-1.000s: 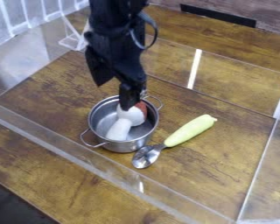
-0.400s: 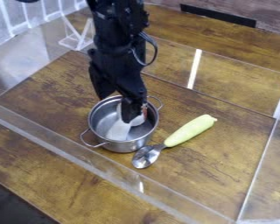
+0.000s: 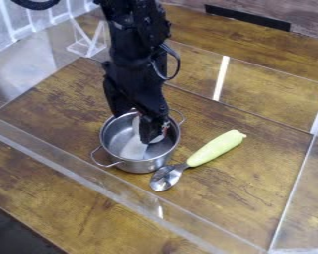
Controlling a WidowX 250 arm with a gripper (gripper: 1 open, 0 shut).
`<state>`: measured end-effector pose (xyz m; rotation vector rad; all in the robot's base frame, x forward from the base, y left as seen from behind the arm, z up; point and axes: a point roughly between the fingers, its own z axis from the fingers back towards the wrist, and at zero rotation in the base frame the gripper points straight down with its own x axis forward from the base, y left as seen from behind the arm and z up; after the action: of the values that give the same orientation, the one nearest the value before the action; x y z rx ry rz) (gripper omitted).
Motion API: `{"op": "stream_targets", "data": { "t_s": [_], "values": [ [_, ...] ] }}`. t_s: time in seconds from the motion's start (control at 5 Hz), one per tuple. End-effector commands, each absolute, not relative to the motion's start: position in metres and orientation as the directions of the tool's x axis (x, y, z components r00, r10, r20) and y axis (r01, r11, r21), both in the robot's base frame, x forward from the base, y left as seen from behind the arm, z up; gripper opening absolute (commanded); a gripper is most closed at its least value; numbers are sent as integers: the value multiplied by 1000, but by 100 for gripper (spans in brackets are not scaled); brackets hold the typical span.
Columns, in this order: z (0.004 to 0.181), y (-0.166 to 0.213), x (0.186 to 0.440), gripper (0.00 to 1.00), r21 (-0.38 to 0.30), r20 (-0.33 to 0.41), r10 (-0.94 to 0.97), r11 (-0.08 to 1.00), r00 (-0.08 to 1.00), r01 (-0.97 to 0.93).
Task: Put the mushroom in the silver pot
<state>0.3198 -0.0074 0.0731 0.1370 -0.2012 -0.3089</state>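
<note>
The silver pot (image 3: 130, 157) stands on the wooden table near the middle of the camera view. The mushroom (image 3: 146, 145) lies inside it, with its white stem toward the front and a bit of red-brown cap at the back right, partly hidden by a finger. My black gripper (image 3: 135, 121) hangs straight down over the pot, open, its fingers astride the pot's back half. Nothing shows as gripped between them.
The thick yellow-green handle of a spoon lies just right of the pot. The spoon's small metal head (image 3: 166, 179) rests in front of it. A low clear wall (image 3: 189, 213) borders the table. A white rack (image 3: 77, 40) stands at the back left.
The arm has gone lower into the pot. The mushroom stays in the pot, with less of it showing behind the finger.
</note>
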Motion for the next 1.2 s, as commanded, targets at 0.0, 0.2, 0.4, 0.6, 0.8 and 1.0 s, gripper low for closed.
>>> {"op": "stream_targets", "data": {
  "t_s": [0.0,0.2,0.4,0.6,0.8,1.0],
  "values": [
    [78,-13,321,100,169,206,-332,939,921,301],
    [75,-16,318,0,169,205,-342,935,917,311],
    [86,-20,318,0,169,208,-317,943,925,285],
    [113,-24,321,0,161,235,-284,955,930,251],
    [132,-29,321,0,159,266,-260,962,928,224],
    [134,-36,317,100,152,268,-247,965,931,212]
  ]
}}
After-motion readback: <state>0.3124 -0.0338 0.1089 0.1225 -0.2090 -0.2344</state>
